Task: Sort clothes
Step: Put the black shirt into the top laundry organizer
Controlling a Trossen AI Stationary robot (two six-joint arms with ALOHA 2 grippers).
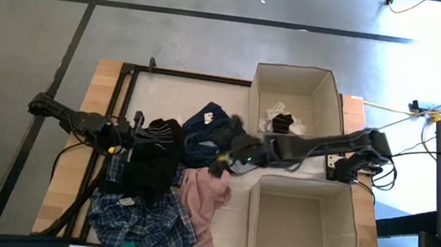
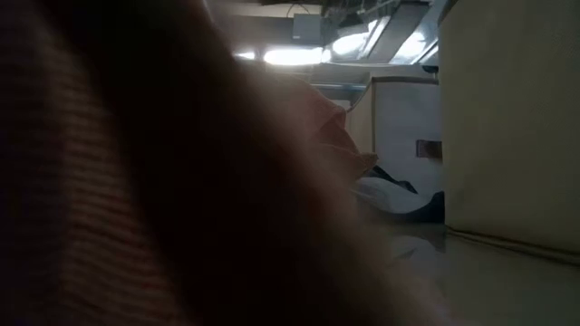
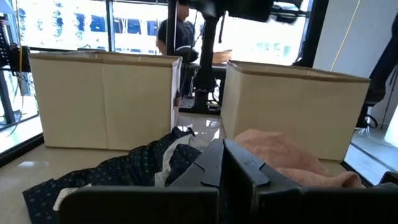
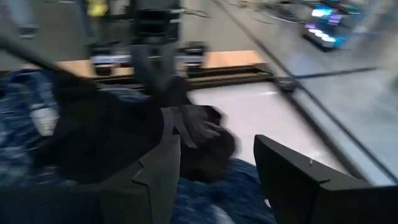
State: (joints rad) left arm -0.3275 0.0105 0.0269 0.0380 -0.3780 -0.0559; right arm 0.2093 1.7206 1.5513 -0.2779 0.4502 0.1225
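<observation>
the right gripper (image 1: 220,159), jaws parted and empty, hangs over the navy garment (image 1: 206,127) mid-worktop. the left gripper (image 1: 145,131), jaws shut, rests by the black garment (image 1: 152,166); the pink garment (image 1: 204,199) lies beside it.

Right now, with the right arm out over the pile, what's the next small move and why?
Probably lower the right gripper and close on the navy garment. Its fingers are open and empty, with dark fabric just below them. The left gripper sits shut by the black garment, and one box already holds a few pieces.
</observation>
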